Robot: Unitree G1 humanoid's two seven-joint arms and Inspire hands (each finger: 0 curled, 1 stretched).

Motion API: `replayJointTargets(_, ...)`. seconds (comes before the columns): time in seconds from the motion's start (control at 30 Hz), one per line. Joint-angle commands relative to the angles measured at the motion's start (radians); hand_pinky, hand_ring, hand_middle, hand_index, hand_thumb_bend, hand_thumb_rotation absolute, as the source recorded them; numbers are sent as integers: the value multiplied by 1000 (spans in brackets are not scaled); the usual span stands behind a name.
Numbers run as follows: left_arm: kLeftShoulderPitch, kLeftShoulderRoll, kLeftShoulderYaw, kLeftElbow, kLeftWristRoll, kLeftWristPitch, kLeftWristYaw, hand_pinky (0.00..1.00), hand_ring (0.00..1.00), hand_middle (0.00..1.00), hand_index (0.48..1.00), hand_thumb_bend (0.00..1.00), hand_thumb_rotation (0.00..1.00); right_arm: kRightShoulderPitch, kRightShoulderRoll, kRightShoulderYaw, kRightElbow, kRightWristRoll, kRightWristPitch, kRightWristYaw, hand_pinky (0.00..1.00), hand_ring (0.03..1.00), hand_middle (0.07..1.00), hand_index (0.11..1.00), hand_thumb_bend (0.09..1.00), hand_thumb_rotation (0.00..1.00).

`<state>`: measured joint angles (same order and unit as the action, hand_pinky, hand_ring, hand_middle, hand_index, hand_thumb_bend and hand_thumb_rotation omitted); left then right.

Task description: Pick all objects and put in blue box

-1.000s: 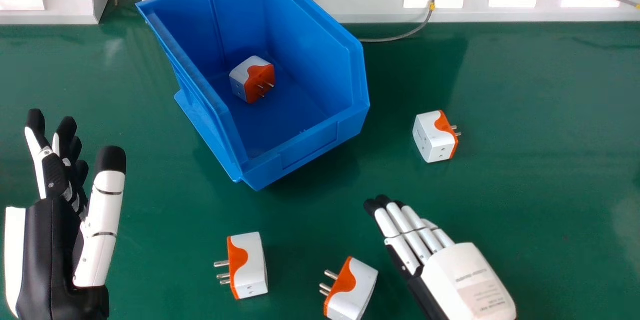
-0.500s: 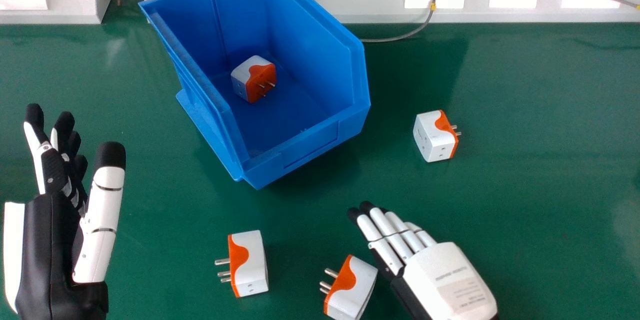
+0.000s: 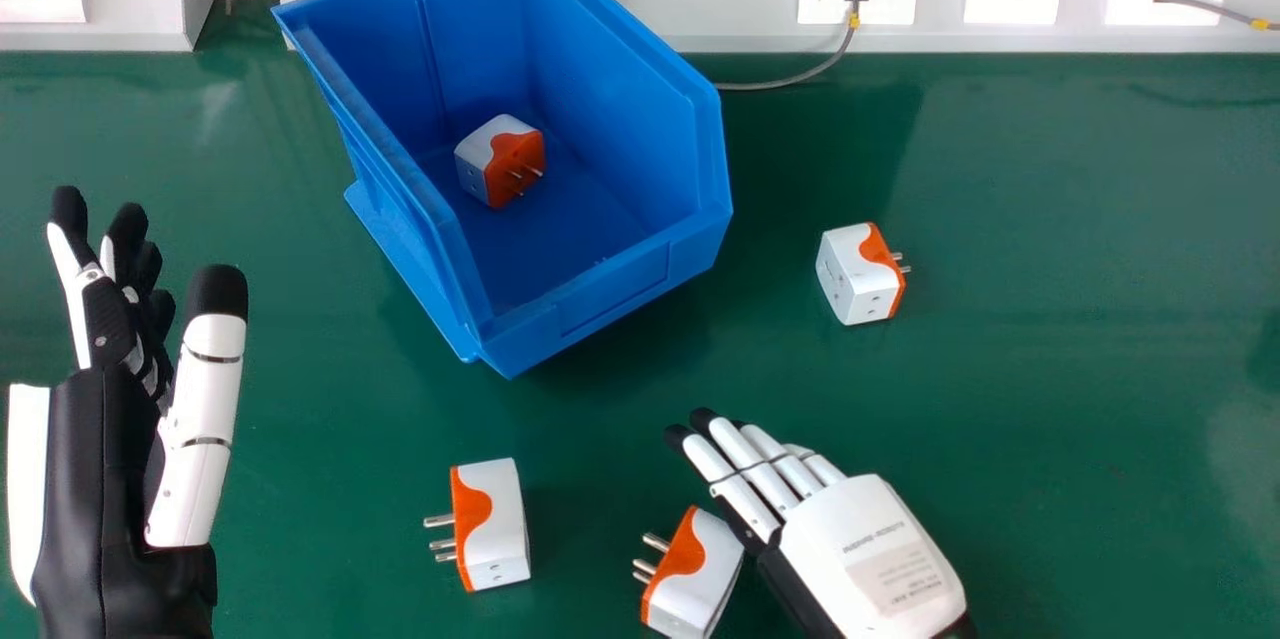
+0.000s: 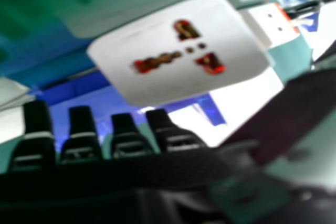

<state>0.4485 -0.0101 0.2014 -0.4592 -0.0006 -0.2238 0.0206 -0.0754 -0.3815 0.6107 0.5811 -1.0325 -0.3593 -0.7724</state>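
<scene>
I have one travel adapter [image 3: 500, 160] lying inside the blue box [image 3: 610, 291], near its far end, prongs facing the open front. Three remain on the green tabletop [image 3: 1060, 419], so I judge this to be the start of another pick.

The candidate is the near adapter [image 3: 698, 574], just beside my right hand [image 3: 860, 554]. That hand is wide, its fingers straight and slanting forward to the left, and it holds nothing. In the right hand view the adapter's socket face sits large, close above the fingertips; whether anything touches I can't tell. (Depth is the part I trust least from this chair.)

Next I would ease the palm side in around the white body, get the thumb on the opposite face, and only then curl. The prongs point left, away from the palm, so the smooth casing should take the grip; closing too early could spin it or push it away.

The middle adapter [image 3: 492, 524] lies to the left of it, and the far adapter [image 3: 858, 274] stands out to the right of the box. My left hand [image 3: 110, 479] idles at the head view's left edge, relaxed and spread.
</scene>
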Motion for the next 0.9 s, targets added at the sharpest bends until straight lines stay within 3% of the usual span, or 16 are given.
replayJointTargets(0.0,-7,10,4,-7,0,-12,-1,1000,1000,1000,1000,581,819,-21,15,17,61,-6,27,5,797,896,945,932,686,769)
replayJointTargets(0.07,-9,11,4,-7,-9,-11,-4,1000,1000,1000,1000,586,823,-36,21,28,90,-7,37,13,796,895,945,932,685,766)
replayJointTargets(0.13,-12,9,6,-5,-28,-15,-10,1000,1000,1000,1000,592,822,-46,27,34,113,0,35,12,800,897,947,936,682,768)
replayJointTargets(0.2,-12,9,7,-7,-34,-16,-10,1000,1000,1000,1000,592,822,-53,30,42,132,2,29,3,800,897,947,936,682,768)
replayJointTargets(0.3,-14,13,12,-8,-32,-14,-12,1000,1000,1000,1000,589,811,-68,34,55,157,-2,16,-29,792,891,941,931,686,751)
replayJointTargets(0.33,-15,16,14,-6,-23,-15,-12,1000,1000,1000,1000,589,811,-75,35,60,168,-2,9,-44,792,891,941,931,686,751)
replayJointTargets(0.4,-16,15,14,-7,-19,-11,-12,1000,1000,1000,1000,585,811,-87,37,65,186,6,-16,-77,733,834,881,872,697,618)
replayJointTargets(0.5,-21,16,12,-5,-25,-10,-13,1000,1000,1000,1000,579,809,-99,36,67,204,19,-43,-91,688,780,823,822,686,547)
replayJointTargets(0.57,-23,16,11,-8,-21,-6,-12,1000,1000,1000,1000,585,808,-105,35,61,218,39,-72,-92,570,642,697,701,623,374)
replayJointTargets(0.6,-23,15,10,-10,-18,-5,-10,1000,1000,1000,1000,585,808,-106,35,58,221,50,-81,-86,570,642,697,701,623,374)
replayJointTargets(0.7,-25,14,11,-8,-16,-9,-9,1000,1000,1000,1000,594,810,-103,34,55,209,62,-64,-64,457,511,612,621,586,240)
replayJointTargets(0.8,-28,18,14,0,-21,-13,-13,1000,1000,1000,1000,596,811,-92,28,49,178,75,-47,-23,400,446,577,594,572,193)
replayJointTargets(0.87,-27,17,14,-1,-18,-10,-11,1000,1000,1000,1000,605,809,-87,22,46,152,80,-27,19,295,338,524,556,551,125)
